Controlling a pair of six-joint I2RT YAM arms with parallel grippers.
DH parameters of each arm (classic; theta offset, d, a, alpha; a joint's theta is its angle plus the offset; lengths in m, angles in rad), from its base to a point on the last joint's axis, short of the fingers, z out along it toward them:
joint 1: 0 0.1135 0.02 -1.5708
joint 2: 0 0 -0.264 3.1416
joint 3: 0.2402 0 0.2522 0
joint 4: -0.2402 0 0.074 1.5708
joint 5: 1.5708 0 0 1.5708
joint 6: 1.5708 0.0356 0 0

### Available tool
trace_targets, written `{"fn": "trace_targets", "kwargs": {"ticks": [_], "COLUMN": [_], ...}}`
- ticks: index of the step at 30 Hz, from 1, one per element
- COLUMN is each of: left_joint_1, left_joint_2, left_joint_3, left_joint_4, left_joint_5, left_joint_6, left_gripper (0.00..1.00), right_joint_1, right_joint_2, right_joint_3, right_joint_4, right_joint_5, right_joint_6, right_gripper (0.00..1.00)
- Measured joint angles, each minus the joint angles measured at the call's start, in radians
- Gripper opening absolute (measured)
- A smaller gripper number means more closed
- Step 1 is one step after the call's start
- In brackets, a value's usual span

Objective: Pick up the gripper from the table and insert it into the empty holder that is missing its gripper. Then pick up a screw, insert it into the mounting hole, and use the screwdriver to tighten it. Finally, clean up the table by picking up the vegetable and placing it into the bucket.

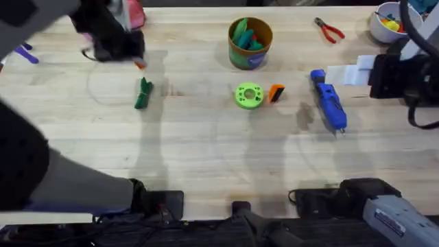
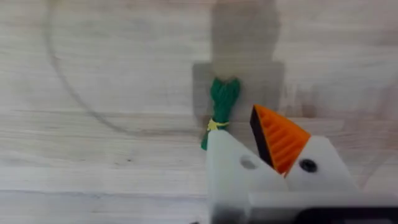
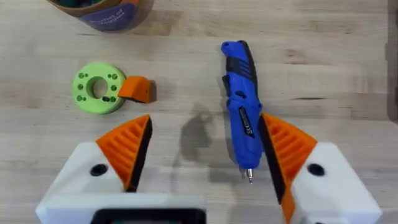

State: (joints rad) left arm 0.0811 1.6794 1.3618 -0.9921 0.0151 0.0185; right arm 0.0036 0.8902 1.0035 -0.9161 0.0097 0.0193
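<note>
One gripper (image 1: 276, 92) beside one green disc (image 1: 248, 95), one screwdriver (image 1: 329, 101); right hand (image 3: 202, 155) spread, left hand's state unclear.

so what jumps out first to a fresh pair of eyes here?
The left end effector has one orange pad; its other white finger mount is bare, hovering over the green toy vegetable. Mid-table, the spare orange fingertip lies beside a lime-green ring, and the blue screwdriver lies to their right.

One orange gripper (image 1: 276, 92), one screwdriver (image 1: 329, 101), one vegetable (image 1: 143, 93), one bucket (image 1: 250, 43), one green disc (image 1: 248, 95), one pliers (image 1: 329, 29).
</note>
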Motion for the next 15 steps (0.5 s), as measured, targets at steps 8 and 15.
{"fn": "trace_targets", "kwargs": {"ticks": [8,15], "left_joint_1": [0.000,0.000], "left_joint_2": [-0.068,-0.059], "left_joint_3": [0.061,0.061], "left_joint_4": [-0.024,-0.026], "left_joint_5": [0.000,0.000], "left_joint_6": [0.000,0.004], "left_gripper": [0.017,0.150], "right_joint_1": [0.000,0.000], "right_joint_2": [0.000,0.000], "right_joint_3": [0.000,0.000], "right_joint_4": [0.000,0.000], "right_joint_5": [0.000,0.000], "right_joint_6": [0.000,0.000], "right_gripper": [0.993,0.989]}}
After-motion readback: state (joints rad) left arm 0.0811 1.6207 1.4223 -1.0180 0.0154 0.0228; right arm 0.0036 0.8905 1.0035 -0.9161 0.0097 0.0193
